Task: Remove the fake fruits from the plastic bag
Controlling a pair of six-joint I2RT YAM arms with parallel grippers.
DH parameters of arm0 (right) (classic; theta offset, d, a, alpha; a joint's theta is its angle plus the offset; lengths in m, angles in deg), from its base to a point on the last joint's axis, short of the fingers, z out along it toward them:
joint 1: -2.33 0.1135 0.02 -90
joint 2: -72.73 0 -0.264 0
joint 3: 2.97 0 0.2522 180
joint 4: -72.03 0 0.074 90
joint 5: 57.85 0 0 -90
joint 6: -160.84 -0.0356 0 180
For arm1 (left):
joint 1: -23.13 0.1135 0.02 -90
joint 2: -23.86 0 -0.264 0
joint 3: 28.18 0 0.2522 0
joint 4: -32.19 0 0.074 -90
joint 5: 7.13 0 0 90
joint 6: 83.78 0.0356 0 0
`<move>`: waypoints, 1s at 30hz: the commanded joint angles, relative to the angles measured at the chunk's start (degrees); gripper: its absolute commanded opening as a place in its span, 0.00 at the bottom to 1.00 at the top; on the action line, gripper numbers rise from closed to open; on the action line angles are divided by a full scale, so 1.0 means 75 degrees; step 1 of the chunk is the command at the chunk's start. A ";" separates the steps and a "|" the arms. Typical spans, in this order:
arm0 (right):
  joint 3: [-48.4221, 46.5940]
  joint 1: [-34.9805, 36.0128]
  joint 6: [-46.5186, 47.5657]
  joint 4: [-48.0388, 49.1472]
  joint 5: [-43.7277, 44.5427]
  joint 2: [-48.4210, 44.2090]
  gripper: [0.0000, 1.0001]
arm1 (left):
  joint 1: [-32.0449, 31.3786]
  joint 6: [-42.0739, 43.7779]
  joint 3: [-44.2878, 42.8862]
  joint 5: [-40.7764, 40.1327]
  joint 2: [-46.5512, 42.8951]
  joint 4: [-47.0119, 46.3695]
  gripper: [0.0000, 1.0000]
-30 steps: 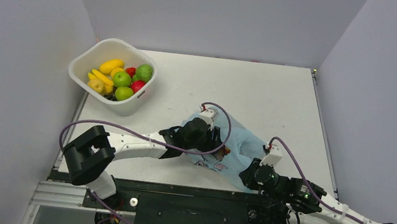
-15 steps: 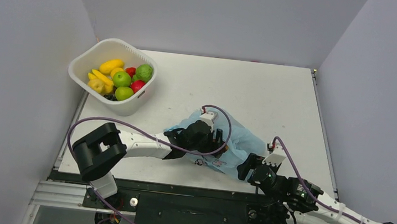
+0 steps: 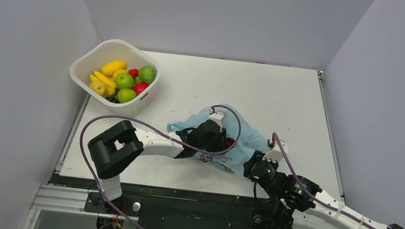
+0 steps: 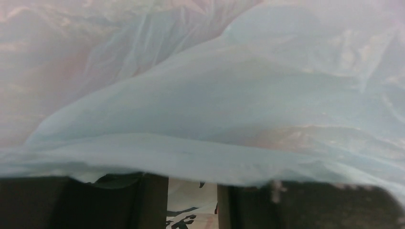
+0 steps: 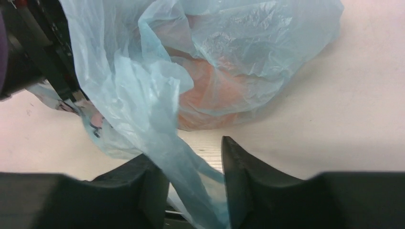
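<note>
- Along the bottom edge of the right wrist view, the right gripper [image 5: 191,155] has its jaws apart. A fold of the plastic bag [image 5: 248,43] runs down between them. Bare surface shows in the gap beside the fold, so I judge the film is not pinched.
- Low in the left wrist view, the left gripper [image 4: 192,191] likewise stands with jaws apart. Bag film drapes over its fingers and printed film shows through the gap, with nothing clamped.
- Just above the right jaws, mid-frame, an orange-pink mass shows through the film. These are the fake fruits [image 5: 215,95], inside the bag; I cannot tell which ones.
- Lower centre of the top view, the bag lies crumpled on the table [image 3: 282,94]. The left gripper is over its middle and the right gripper is at its lower right edge.
- No loose fruit lies on the table around the bag, so by my reading none has been taken out.
- Upper left, well apart, the white basket [image 3: 83,67] holds yellow, green and red fruits.
- Left to do: open the bag's mouth and bring out each fruit.
</note>
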 commanded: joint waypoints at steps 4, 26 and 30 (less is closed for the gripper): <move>0.0107 -0.0434 0.0221 0.0814 0.0168 0.0322 0.06 | 0.0458 0.0316 -0.0071 0.0192 -0.0827 0.0315 0.00; -0.2016 -0.0095 0.5246 0.4860 -0.4629 0.4587 0.00 | 0.0902 -0.0045 0.3000 -0.0222 -0.6983 0.2900 0.00; -0.3266 0.0644 0.5568 0.4721 -0.5245 0.5694 0.00 | 0.0910 -0.0102 0.2965 -0.0398 -0.8123 0.3728 0.00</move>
